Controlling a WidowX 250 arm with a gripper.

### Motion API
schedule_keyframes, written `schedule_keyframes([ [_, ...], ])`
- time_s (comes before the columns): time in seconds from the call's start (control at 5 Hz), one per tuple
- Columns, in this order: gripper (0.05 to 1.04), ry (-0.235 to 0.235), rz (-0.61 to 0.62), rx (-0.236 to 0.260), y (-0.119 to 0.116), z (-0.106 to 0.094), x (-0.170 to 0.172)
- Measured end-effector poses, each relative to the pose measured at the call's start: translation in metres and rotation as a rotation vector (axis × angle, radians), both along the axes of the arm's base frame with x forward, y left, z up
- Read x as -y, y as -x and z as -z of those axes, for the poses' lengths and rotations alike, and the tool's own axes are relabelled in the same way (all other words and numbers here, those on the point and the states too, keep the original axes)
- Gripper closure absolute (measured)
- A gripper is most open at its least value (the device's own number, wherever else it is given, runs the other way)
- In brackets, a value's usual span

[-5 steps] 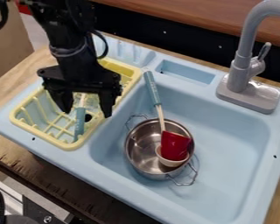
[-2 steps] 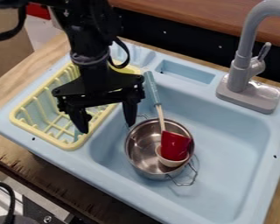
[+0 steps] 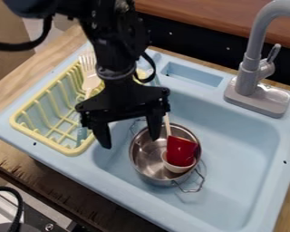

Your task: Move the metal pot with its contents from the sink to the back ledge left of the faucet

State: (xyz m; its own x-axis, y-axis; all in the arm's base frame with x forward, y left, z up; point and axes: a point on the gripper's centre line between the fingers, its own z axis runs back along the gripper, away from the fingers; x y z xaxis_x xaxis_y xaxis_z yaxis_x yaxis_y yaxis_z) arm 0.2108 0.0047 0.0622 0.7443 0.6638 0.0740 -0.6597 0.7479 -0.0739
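A: Quick one. Step in hand?
B: Positioning, I'd judge. The hand (image 3: 130,139) is wide open, nothing in it, hanging between the yellow rack (image 3: 67,151) and the metal pot (image 3: 144,162).
A: Touching the pot?
B: Can't tell. The finger nearer the faucet (image 3: 249,74) overlaps its rim in view; the other is over the sink's edge by the rack.
A: Where's the pot?
B: In the blue sink (image 3: 238,149), upright, rack side.
A: Next move calls for?
B: My call: if it's the pot, line up on rim or wire handle, lower, close, and mind the contents.
A: Counts?
B: One pot, two wire handles. Inside it, one red piece (image 3: 181,153), one white rounded piece (image 3: 175,168), plus one pale shaft (image 3: 167,125) leaning out. Can't tell if those join up.
A: Rack?
B: One rack, one white fork (image 3: 89,74) in it, tines up. One sink, one faucet, one wooden tabletop (image 3: 26,168) under it all.
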Motion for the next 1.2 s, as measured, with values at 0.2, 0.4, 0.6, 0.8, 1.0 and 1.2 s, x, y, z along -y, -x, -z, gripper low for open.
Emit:
schedule_keyframes([
  [0.2, 0.085, 0.007, 0.000, 0.007, 0.000, 0.012, 0.008],
  [0.4, 0.085, 0.026, -0.027, 0.005, 0.002, 0.019, 0.013],
  [0.6, 0.085, 0.037, -0.091, -0.004, 0.001, 0.024, 0.017],
  [0.8, 0.085, 0.040, -0.117, 0.004, 0.000, 0.025, 0.018],
  [1.0, 0.085, -0.005, -0.126, 0.017, 0.003, 0.032, 0.016],
  [1.2, 0.085, -0.018, -0.125, 0.028, 0.006, 0.036, 0.009],
])
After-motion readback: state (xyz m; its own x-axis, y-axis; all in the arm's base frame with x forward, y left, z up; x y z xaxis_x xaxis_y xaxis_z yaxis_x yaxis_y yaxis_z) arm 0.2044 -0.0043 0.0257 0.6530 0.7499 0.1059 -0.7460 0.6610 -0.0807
